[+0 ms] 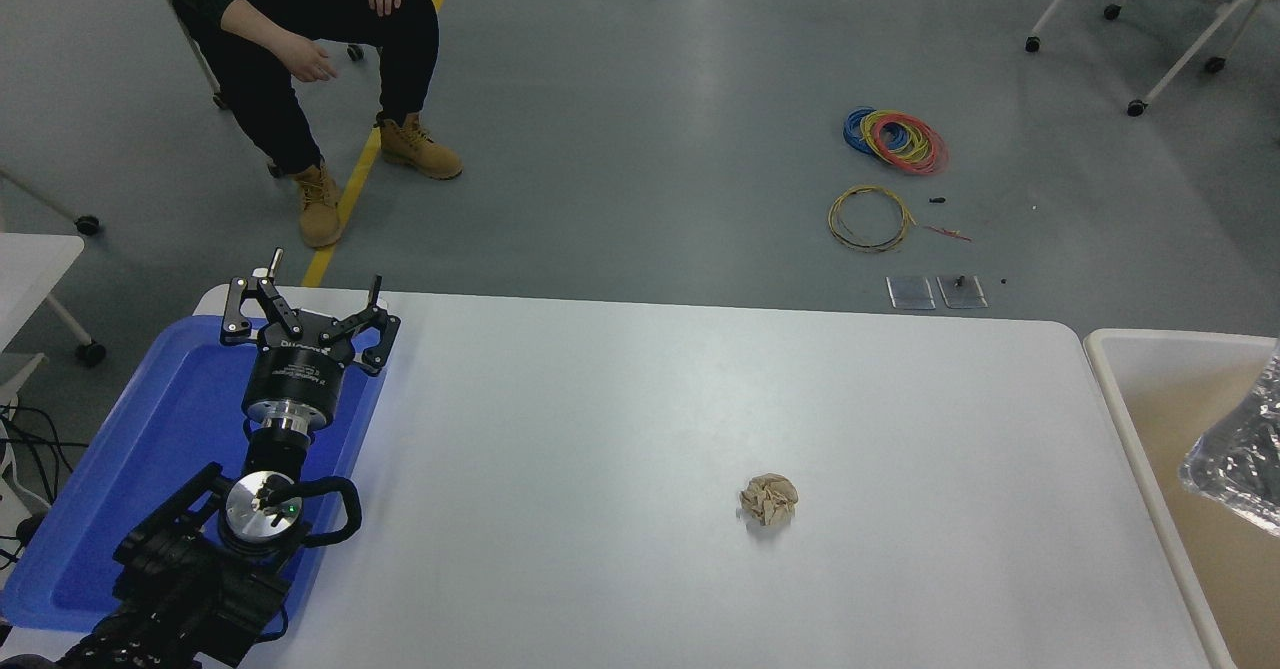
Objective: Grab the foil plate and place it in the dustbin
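Observation:
The shiny, crinkled foil plate (1240, 459) shows at the right edge of the head view, partly cut off, over the beige inside of the white-rimmed dustbin (1130, 419). Whether it hangs or rests there I cannot tell. No right arm or right gripper is in view. My left gripper (308, 293) is parked over the blue tray at the lower left, open with nothing between its fingers.
A flat blue tray (150, 469) lies under the left arm. A small crumpled brown paper ball (768, 500) sits mid-table. A person (300, 39) sits beyond the far left corner. Cable coils (895, 139) lie on the floor.

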